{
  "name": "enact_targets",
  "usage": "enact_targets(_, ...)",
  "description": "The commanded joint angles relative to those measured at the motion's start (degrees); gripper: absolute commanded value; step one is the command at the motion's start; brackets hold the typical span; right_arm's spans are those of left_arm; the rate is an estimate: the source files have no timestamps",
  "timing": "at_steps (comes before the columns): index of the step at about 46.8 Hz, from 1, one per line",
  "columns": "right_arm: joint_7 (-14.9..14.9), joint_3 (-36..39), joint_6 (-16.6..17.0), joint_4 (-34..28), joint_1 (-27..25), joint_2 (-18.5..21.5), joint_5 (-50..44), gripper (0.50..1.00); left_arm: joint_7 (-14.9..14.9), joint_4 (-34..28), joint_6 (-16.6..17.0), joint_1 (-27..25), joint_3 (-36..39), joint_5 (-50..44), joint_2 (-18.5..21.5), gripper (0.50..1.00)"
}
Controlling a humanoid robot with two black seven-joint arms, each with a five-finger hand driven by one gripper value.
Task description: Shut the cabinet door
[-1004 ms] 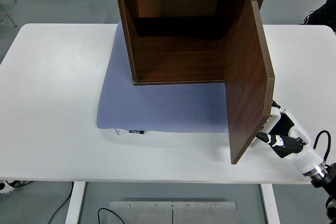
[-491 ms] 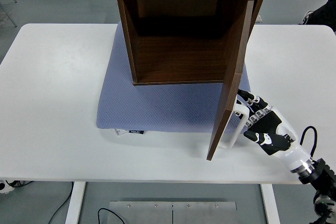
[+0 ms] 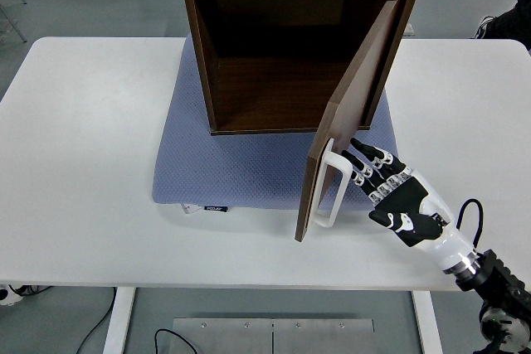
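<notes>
Change: over the last second the cabinet door (image 3: 348,113) has swung leftward from nearly square-on open to about half closed, its free edge now toward the near side of the opening.
Meaning: the push is working; roughly half the swing looks left, as I judge it.
Right hand (image 3: 398,196): has followed the door in from the right edge, fingers (image 3: 365,157) stretched flat and apart, tips pressed on the door's outer face beside the white handle (image 3: 330,192), clamped on nothing.
Left hand: not in view.
Cabinet (image 3: 290,39): far middle of the counter (image 3: 83,163), on the blue mat (image 3: 241,167), interior empty.
Count: one cabinet, one door, one handle, one mat, one hand.
</notes>
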Motion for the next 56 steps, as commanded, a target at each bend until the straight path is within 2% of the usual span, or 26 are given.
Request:
enact_targets(1,0.0,0.0,-0.6,0.0,0.0,0.3,0.0,1.000,0.0,0.0,0.0,0.0,0.0,0.0,0.0,1.000)
enact_targets(16,0.0,-0.9,-2.9,-0.1,1.1,1.8,0.0,1.000,0.0,0.0,0.0,0.0,0.0,0.0,0.0,1.000)
enact_targets(39,0.0,-1.4,-4.3,-0.1,1.8,1.9,0.0,1.000,0.0,-0.1,0.0,0.0,0.0,0.0,0.0,1.000)
enact_targets(56,0.0,-2.2,-6.0,-0.2,3.5,3.7,0.0,1.000,0.0,0.0,0.0,0.0,0.0,0.0,0.0,1.000)
